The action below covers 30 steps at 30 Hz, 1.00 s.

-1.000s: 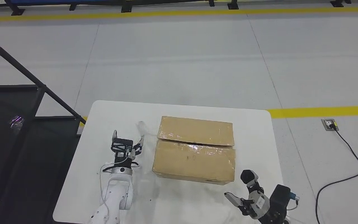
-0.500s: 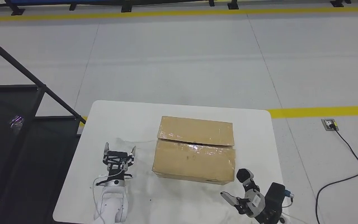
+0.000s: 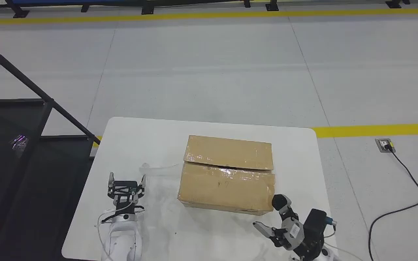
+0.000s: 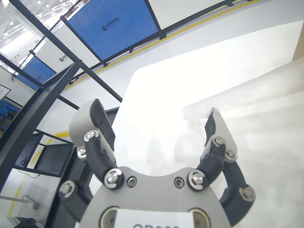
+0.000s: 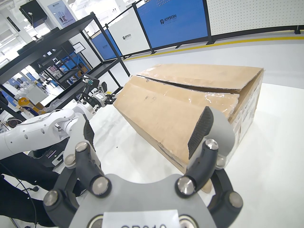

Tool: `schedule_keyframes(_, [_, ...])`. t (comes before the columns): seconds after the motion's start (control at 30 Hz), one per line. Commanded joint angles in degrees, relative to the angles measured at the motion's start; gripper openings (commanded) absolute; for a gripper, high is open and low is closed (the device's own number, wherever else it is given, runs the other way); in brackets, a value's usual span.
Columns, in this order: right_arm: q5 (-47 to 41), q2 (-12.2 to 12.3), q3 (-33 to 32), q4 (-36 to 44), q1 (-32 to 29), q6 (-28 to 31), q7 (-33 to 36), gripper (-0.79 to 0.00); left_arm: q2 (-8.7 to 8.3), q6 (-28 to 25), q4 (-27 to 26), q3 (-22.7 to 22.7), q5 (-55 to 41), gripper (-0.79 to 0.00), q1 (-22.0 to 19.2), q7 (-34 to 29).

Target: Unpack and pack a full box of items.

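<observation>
White table [image 3: 130,140] with rounded corners at lower centre of the top view, on pale grey floor [image 3: 209,65]. Yellow floor line [image 3: 366,130] entering from the right edge at mid-height, second yellow stripe [image 3: 196,14] along the top. Black metal rack [image 3: 39,98] at left. Floor socket [image 3: 384,145] with black cable [image 3: 400,163] at lower right. Beyond, blue panels [image 5: 171,22] beside white pegboard panels [image 5: 249,8].
</observation>
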State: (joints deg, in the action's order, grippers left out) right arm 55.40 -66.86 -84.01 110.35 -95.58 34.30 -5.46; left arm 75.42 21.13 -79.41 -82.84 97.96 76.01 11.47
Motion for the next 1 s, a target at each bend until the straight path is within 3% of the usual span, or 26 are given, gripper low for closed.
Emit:
schedule_keyframes(0.0, [-0.09, 0.02, 0.10, -0.13, 0.30, 0.07, 0.25, 0.000, 0.01, 0.50, 0.38, -0.35, 0.35, 0.000, 0.15, -0.52])
schedule_keyframes(0.43, [-0.86, 0.10, 0.87, -1.07, 2.53, 0.53, 2.00, 0.000, 0.81, 6.69, 4.14, 0.00, 2.34, 0.000, -2.12, -6.02])
schedule_keyframes(0.6, [-1.13, 0.13, 0.99, -1.67, 2.87, 0.77, 1.86, 0.000, 1.02, 5.41, 3.84, 0.61, 1.95, 0.000, -1.85, -3.61])
schedule_keyframes(0.77, [-1.04, 0.18, 0.84, -1.65, 2.67, 0.72, 1.43, 0.000, 1.24, 4.63, -0.09, -0.02, -1.72, 0.000, 0.35, 0.38])
schedule_keyframes(0.97, [-7.14, 0.43, -0.22, -0.65, 3.27, 3.97, 3.22, 0.000, 0.93, -0.07, -11.67, -2.91, -6.04, 0.000, 6.17, 2.96])
